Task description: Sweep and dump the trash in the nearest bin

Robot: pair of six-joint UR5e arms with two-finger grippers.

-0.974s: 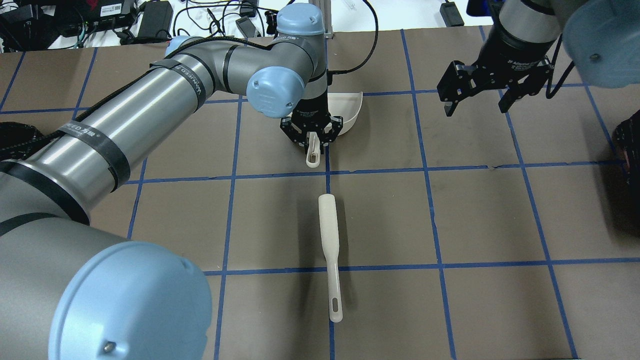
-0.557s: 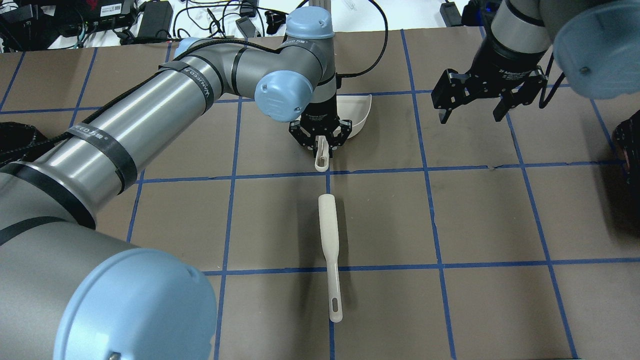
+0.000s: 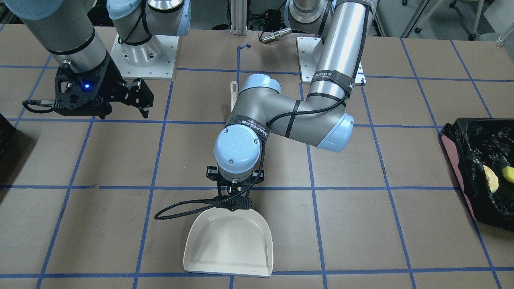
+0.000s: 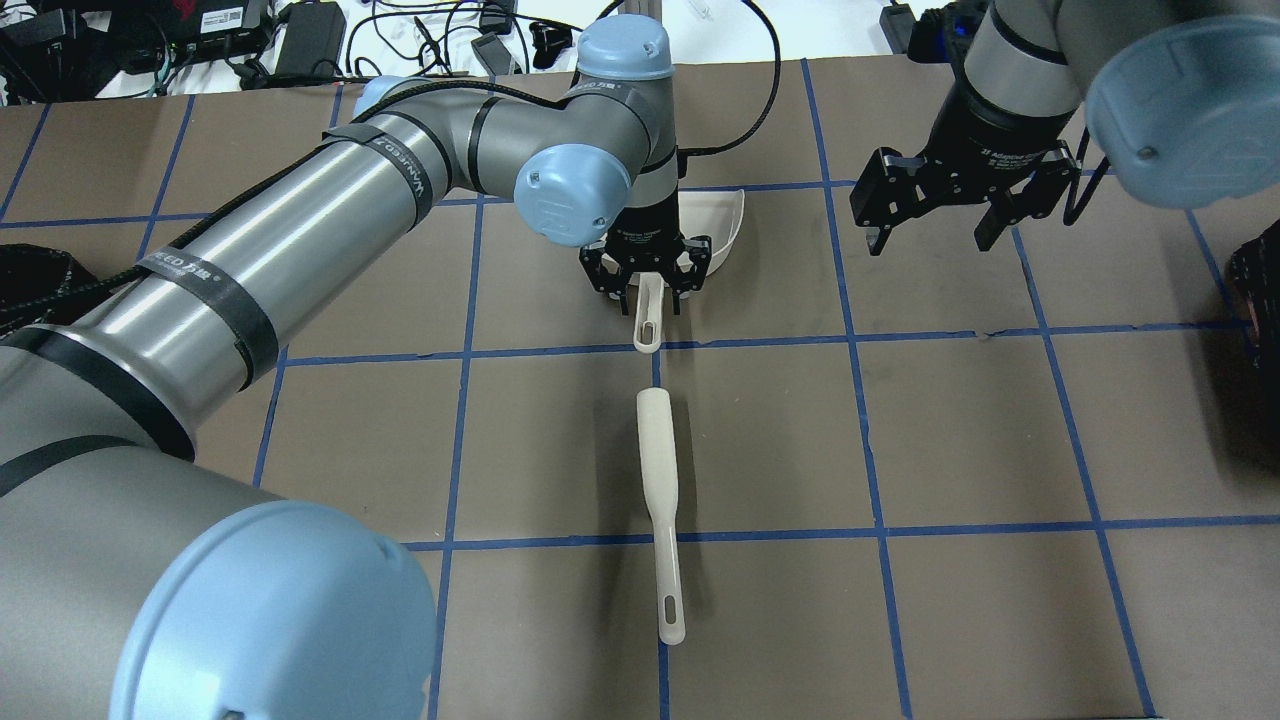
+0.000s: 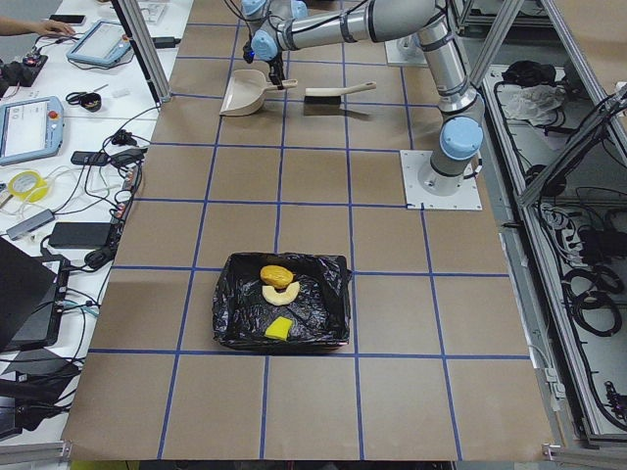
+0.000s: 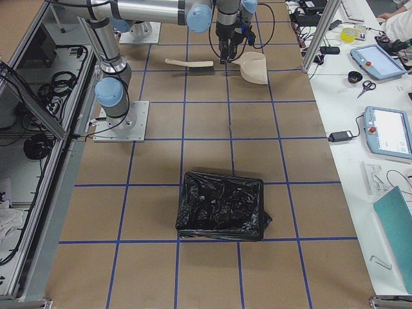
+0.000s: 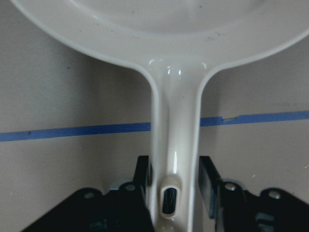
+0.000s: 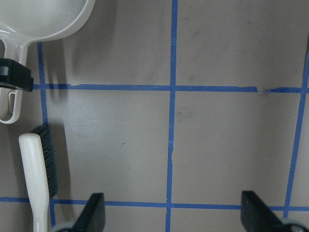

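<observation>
My left gripper [image 4: 648, 285] is opening around the handle of the white dustpan [image 3: 229, 241], which lies flat on the table; the left wrist view shows a pad on each side of the handle [image 7: 176, 135]. My right gripper [image 4: 925, 225] is open and empty, held above the table to the dustpan's right. The pink-sided bin [image 3: 453, 160] with its black bag stands on my left. The trash lies inside it: a golden-brown lump [image 5: 276, 273], a pale pastry piece [image 5: 282, 292] and a yellow sponge wedge [image 5: 280, 328].
A white brush [image 4: 660, 500] lies on the table just behind the dustpan handle, lengthwise toward my base; it also shows in the right wrist view [image 8: 36, 179]. A second black container [image 6: 222, 206] stands on my right. Cables and devices crowd the far table edge.
My left gripper has slid the dustpan a little to the right and toward the brush. My right gripper has barely moved, still open.
</observation>
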